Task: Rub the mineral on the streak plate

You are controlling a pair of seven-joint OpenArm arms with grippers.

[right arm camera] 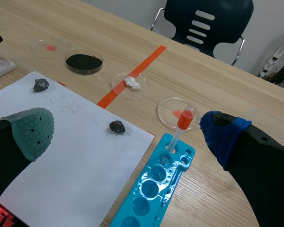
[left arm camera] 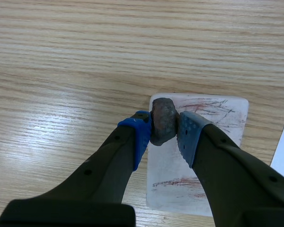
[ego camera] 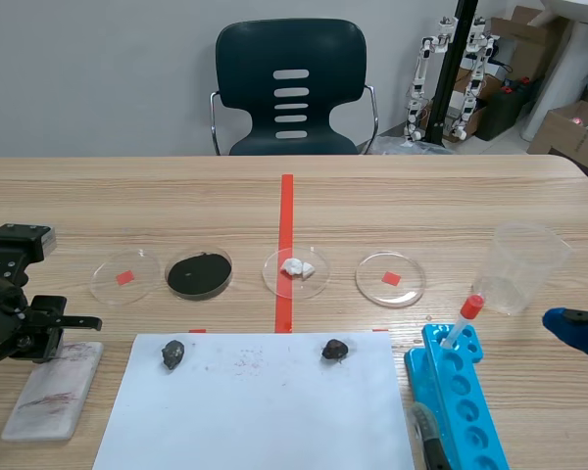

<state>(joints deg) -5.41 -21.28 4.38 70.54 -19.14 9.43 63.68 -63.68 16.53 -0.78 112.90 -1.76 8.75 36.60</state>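
Fingers (left arm camera: 138, 137) of the left gripper (left arm camera: 163, 131) are clamped on the mineral (left arm camera: 163, 118), a lumpy dark rock pinched between the two pads. It's sitting right over a far corner of the streak plate (left arm camera: 213, 118). Honestly can't tell if it's actually touching the plate or just above it.

Stuff I'd worry about:
- It's so close to the corner that a stroke aimed the wrong way would run off onto the bare desk (left arm camera: 85, 56) and leave no streak.
- The plate looks like it's just lying loose, so pushing hard could drag it along instead of marking it.
- The pads only catch the sides of a bumpy rock, so a sideways load could twist it or pop it out.

As for views, the left wrist view is the only one showing the grip; the reddish streaks already on the plate show in the scene view too. In the scene view the mineral is hidden behind the gripper, but you do see the plate lying just beside the white paper sheet (ego camera: 255, 411), which has two other dark rocks (ego camera: 172, 353) on it. The right wrist view shows the right gripper (right arm camera: 128, 132) with fingers wide apart and holding nothing, well away near the blue tube rack (right arm camera: 151, 184).
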